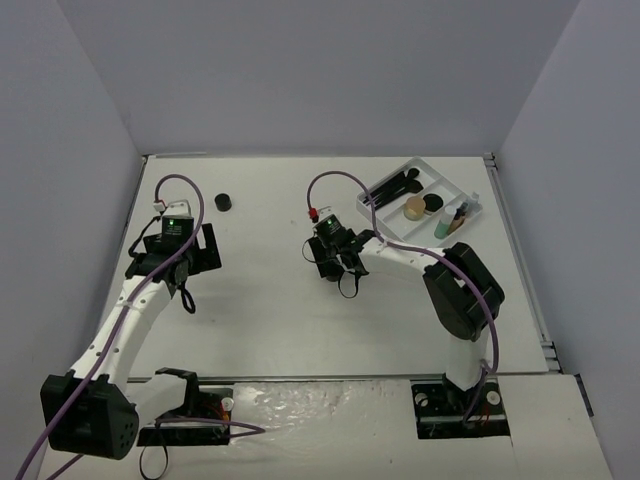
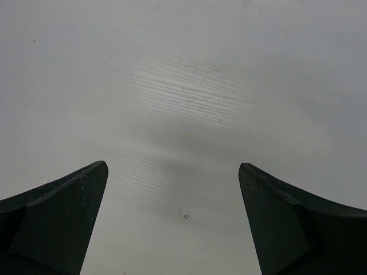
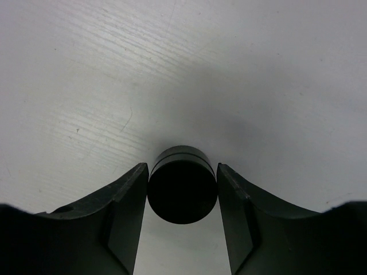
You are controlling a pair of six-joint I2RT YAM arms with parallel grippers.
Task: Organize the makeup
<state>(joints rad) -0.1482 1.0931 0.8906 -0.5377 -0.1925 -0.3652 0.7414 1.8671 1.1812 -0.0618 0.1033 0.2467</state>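
White table (image 1: 280,320), seen from above: a white divided tray (image 1: 450,182) sits at the far right corner. It holds thin black brushes (image 1: 395,187) in the left compartment, a tan jar (image 1: 414,208) touching a dark pot (image 1: 433,203) in the middle one, and a green bottle (image 1: 443,225) among small bottles at the right end. A loose black pot (image 1: 223,201) stands alone on the table at far left, well apart from the tray. Left gripper (image 1: 175,262) hangs just near of that pot, not touching it. Right gripper (image 1: 340,268) is low over the table centre, left of the tray; what lies under it is hidden from this view. Left wrist view: two dark fingers (image 2: 69,217) spread wide apart, only bare wood-grained table between them, nothing held. Right wrist view: a black round pot (image 3: 182,192) stands upright on the table between the fingers (image 3: 123,217). Both fingers meet its sides with no gap showing, so the pincer is clamped on that pot. The pot's base is still on the table, with a soft shadow beyond it.
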